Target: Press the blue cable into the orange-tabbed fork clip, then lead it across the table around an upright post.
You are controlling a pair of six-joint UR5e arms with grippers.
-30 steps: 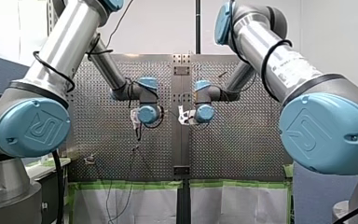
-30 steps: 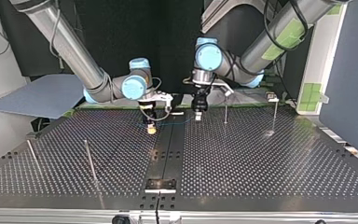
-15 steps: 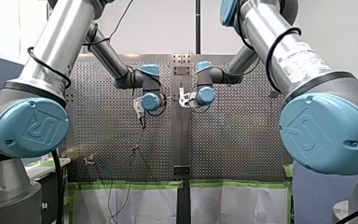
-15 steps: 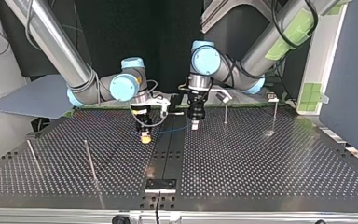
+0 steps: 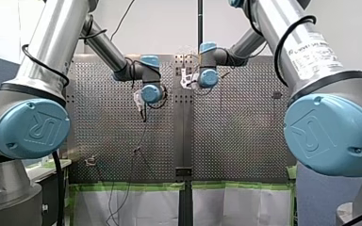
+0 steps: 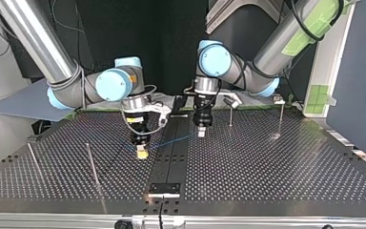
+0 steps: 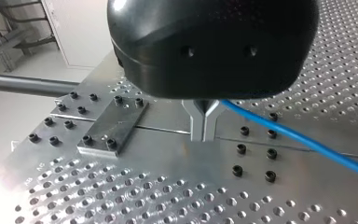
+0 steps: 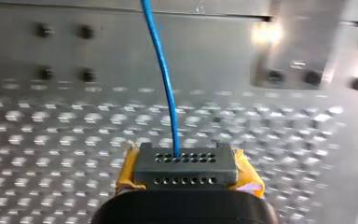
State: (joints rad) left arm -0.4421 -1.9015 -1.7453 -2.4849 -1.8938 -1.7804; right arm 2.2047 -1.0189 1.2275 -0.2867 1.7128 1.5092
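The blue cable [image 6: 171, 140] runs low over the perforated table [image 6: 267, 176] between my two grippers. At the top view's left, my right gripper [image 6: 142, 152] with yellow pads points down, shut on one end. In the right wrist view the cable [image 8: 162, 79] leads straight ahead out of the shut pads [image 8: 247, 175]. My left gripper [image 6: 201, 130] stands just right of the middle rail. Its metal fingers [image 7: 196, 125] are shut, and the cable [image 7: 303, 143] leaves them sideways. I cannot make out an orange-tabbed clip.
Thin upright posts stand at the top view's left [image 6: 92, 164] [image 6: 32, 158] and behind my left gripper [image 6: 230, 117] [image 6: 280, 119]. A dark middle rail [image 6: 171, 157] ends in a small bracket [image 6: 164, 189]. A bolted plate [image 7: 114, 125] lies beside the left fingers.
Both grippers have travelled towards the top view's camera with the cable between them. My right gripper has gone further, and towards that view's left. Both stay shut.
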